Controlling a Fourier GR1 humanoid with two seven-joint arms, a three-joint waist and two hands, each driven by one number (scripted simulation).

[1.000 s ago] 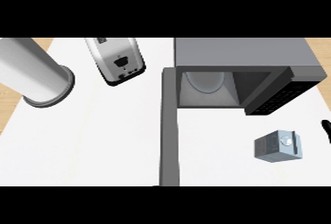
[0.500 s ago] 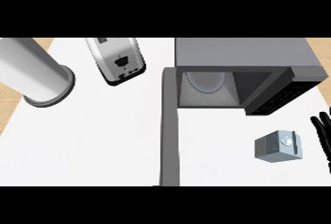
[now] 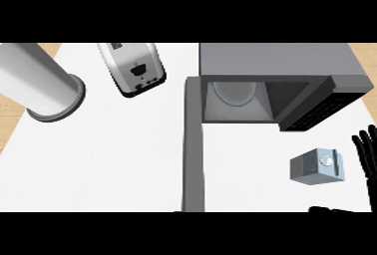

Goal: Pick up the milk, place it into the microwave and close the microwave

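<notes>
Right now the step in hand looks like the approach to the milk (image 3: 317, 166), a small grey carton standing on the white counter (image 3: 132, 164) at the near right, just in front of the open microwave (image 3: 273, 74) and untouched. The right hand (image 3: 366, 157) shows at the right edge, just beside the carton but apart from it, its black fingers straight and spread, holding nothing. To do this well, I judge the hand should come in from the right with the fingers wide enough to span the carton's flat sides, then close across two opposite faces rather than over a corner, since a boxy carton with smooth faces may twist or tip if caught off-centre. A dark sliver at the near edge (image 3: 335, 210) may be part of a hand, but I cannot tell which. The left hand is nowhere in view. The microwave is a grey box with a pale cavity holding a round turntable (image 3: 236, 92), a dark control panel (image 3: 320, 109) on its right, and its grey door (image 3: 193, 149) swung out toward the near side, edge-on. Far left stands a smooth metallic cylinder (image 3: 40, 82), and beside it a shiny toaster (image 3: 134, 67) with a dark base.
</notes>
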